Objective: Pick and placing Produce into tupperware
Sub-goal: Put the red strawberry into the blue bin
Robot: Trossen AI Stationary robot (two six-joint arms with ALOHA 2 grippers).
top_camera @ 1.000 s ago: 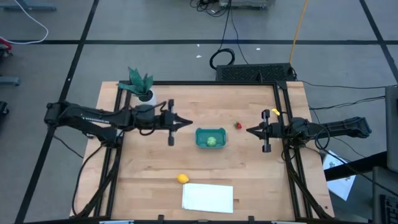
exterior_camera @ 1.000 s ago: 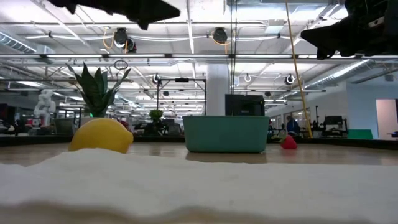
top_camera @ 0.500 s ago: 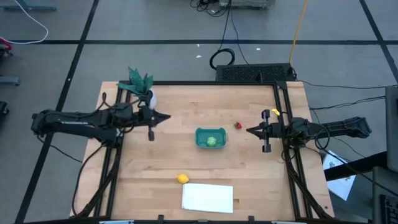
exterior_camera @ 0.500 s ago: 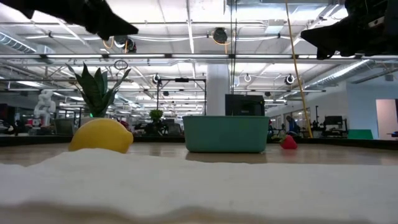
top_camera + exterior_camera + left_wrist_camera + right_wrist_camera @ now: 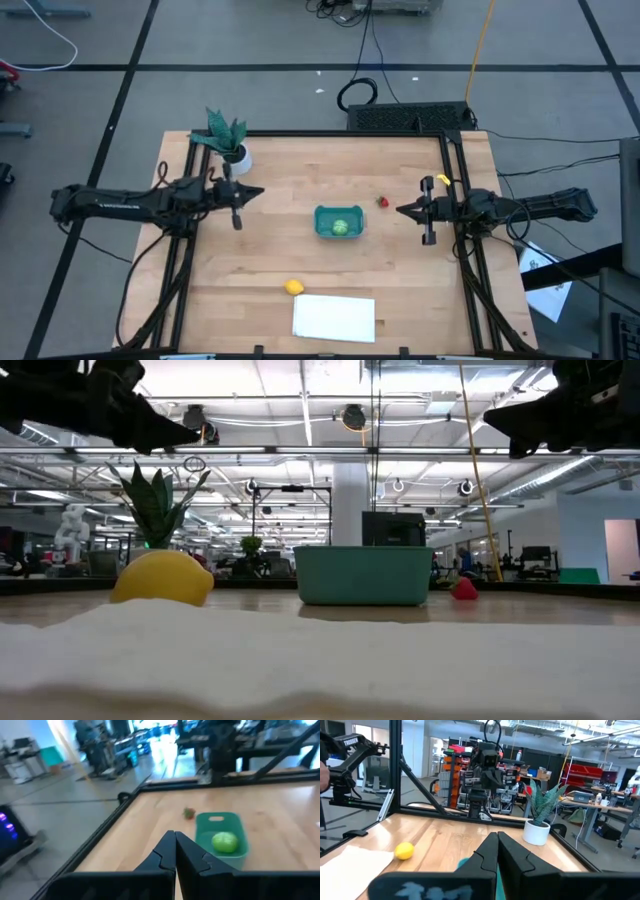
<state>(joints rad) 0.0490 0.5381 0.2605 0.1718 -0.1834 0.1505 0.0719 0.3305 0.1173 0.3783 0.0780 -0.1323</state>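
With both the left gripper [image 5: 258, 191] and right gripper [image 5: 401, 210] closed and empty, I judge the red piece [image 5: 382, 202] — just beside the tupperware [image 5: 339, 222] — light, rigid, slippery — grip its widest middle.

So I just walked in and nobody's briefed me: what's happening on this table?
Nothing is held right now. The round green piece already lies in the teal tub. The red piece sits beside the tub and the yellow one lies near the white sheet. The left gripper and right gripper are shut, above the table either side.
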